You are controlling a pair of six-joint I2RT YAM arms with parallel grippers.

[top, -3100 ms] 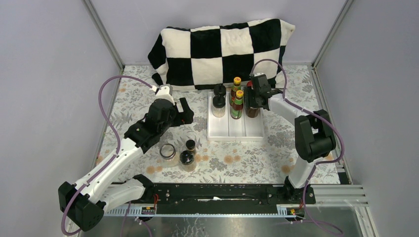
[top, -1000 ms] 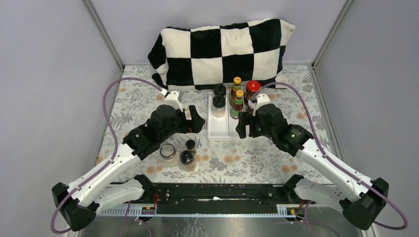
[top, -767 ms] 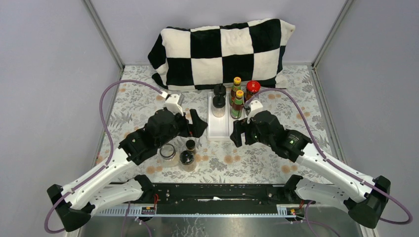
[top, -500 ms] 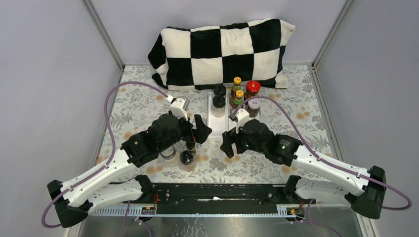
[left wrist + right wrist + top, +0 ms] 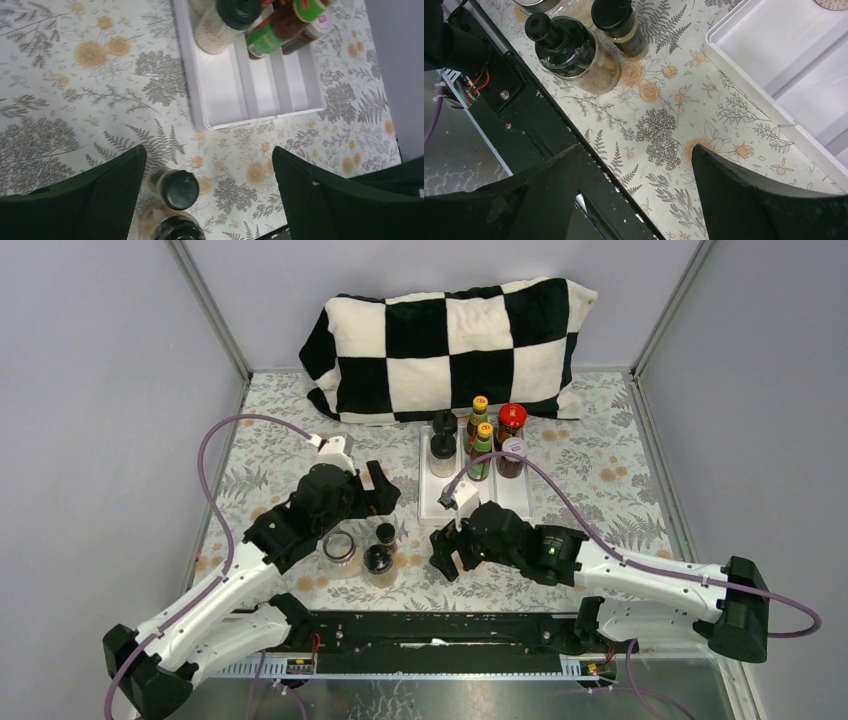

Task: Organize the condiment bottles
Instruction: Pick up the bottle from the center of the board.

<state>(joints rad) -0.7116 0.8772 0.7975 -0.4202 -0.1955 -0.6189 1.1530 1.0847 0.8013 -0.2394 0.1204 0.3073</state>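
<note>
White tray (image 5: 433, 495) has the sorted bottles (image 5: 481, 448) at its far end. Left gripper (image 5: 207, 155) and right gripper (image 5: 636, 150) both spread, empty. We judge left nearer: small spice jar (image 5: 175, 188) stands upright outside the tray, just nearward of that gripper, lined up between its fingers (image 5: 100, 195).

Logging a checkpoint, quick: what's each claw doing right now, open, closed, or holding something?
Left claw: open, holding nothing.
Right claw: open, holding nothing.
</note>
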